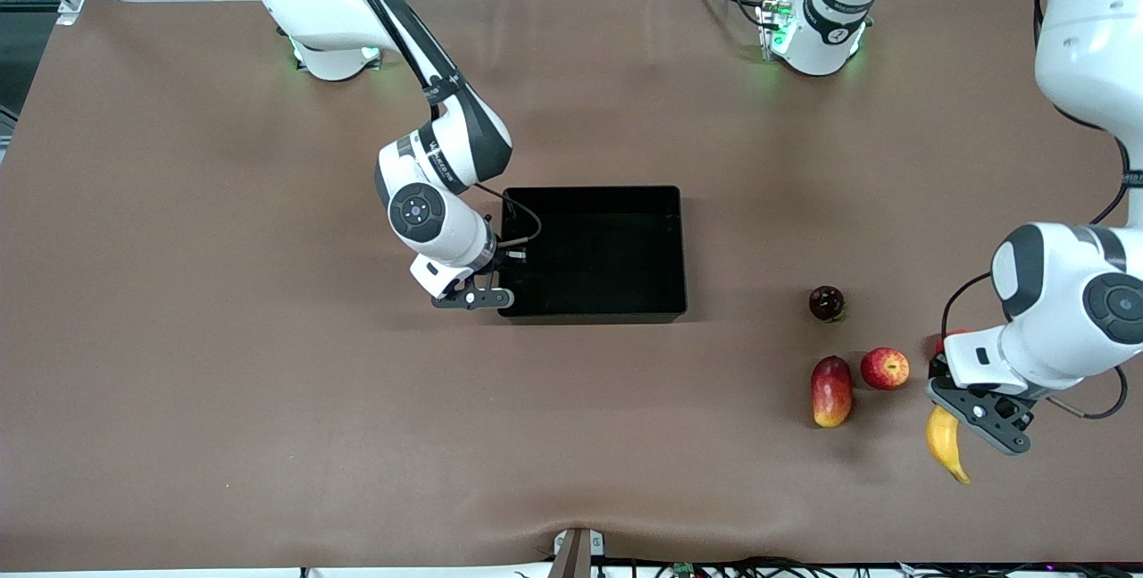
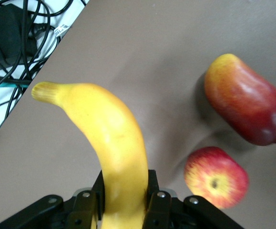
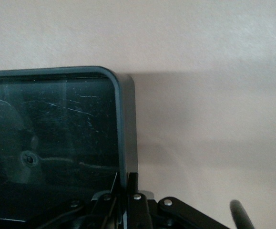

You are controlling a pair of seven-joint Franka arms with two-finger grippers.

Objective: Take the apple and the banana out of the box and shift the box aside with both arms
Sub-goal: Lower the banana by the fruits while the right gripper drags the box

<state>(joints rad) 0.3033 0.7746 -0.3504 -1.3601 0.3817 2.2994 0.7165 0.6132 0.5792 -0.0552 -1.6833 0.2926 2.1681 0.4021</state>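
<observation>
Pincer of the right arm (image 1: 487,292), first in the front view, is clamped on the wall of the black box (image 1: 616,247) at the end facing that arm; the right wrist view shows the fingers (image 3: 134,191) pinching the thin wall near a rounded corner, their bases cut off at the frame edge. The box sits on the brown table (image 1: 223,337) at about mid-table. Its glossy inside shows only reflections and scratches.

Toward the left arm's end lie a dark maroon fruit (image 1: 826,302), a red-and-yellow mango-like fruit (image 1: 831,391) nearer the front camera, and the red apple (image 1: 885,368) just beside the mango-like fruit, apart from it.

Last comes the left pincer (image 1: 969,413), clenched on the yellow banana (image 1: 946,442). In the left wrist view the fingers (image 2: 157,200) grip the banana's body; its lower end is hidden. A red object (image 1: 948,337) is mostly hidden by the left arm and cannot be identified.
</observation>
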